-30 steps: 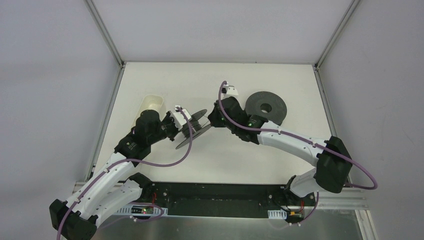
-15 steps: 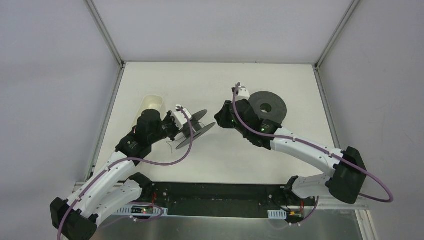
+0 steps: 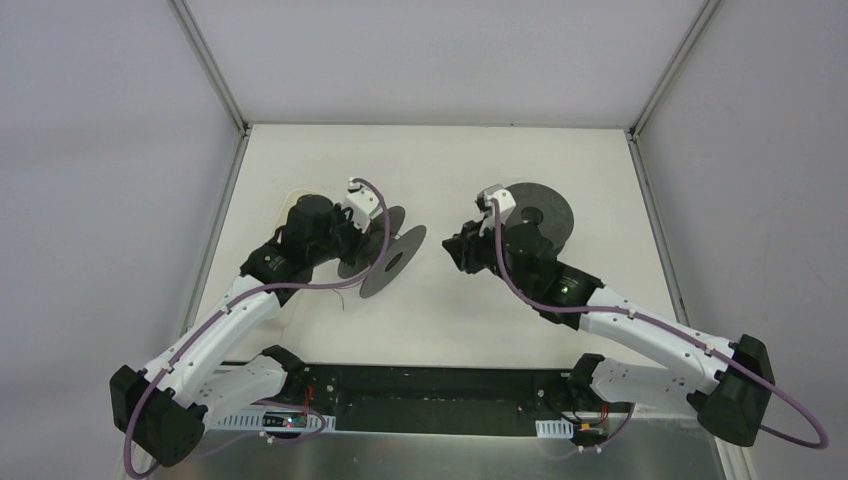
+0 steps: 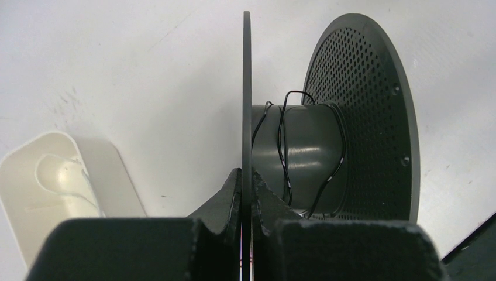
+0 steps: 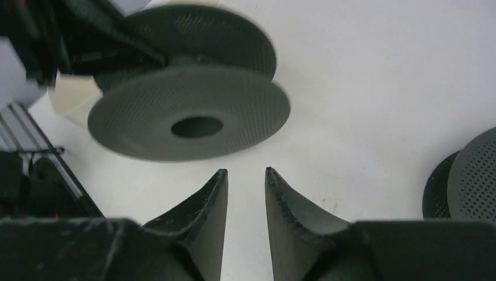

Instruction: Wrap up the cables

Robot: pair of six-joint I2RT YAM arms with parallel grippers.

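Observation:
My left gripper (image 3: pixel 352 240) is shut on the thin near flange (image 4: pixel 247 93) of a dark grey spool (image 3: pixel 385 252) and holds it up on edge. The thin black cable (image 4: pixel 285 146) lies in a few loose turns round the spool's hub (image 4: pixel 295 155), and a loose strand (image 3: pixel 338 286) hangs below it in the top view. My right gripper (image 3: pixel 458 248) is open and empty, a short way to the right of the spool, apart from it. In the right wrist view the spool's perforated flange (image 5: pixel 190 112) faces the fingers (image 5: pixel 214 193).
A second dark spool (image 3: pixel 533 214) lies flat at the back right, behind my right wrist; its edge shows in the right wrist view (image 5: pixel 465 181). A cream plastic tray (image 4: pixel 55 187) lies on the table behind my left gripper. The table's metal frame runs along both sides.
My right gripper has drawn back to the right, away from the spool. My left gripper has turned the spool, moving slightly back.

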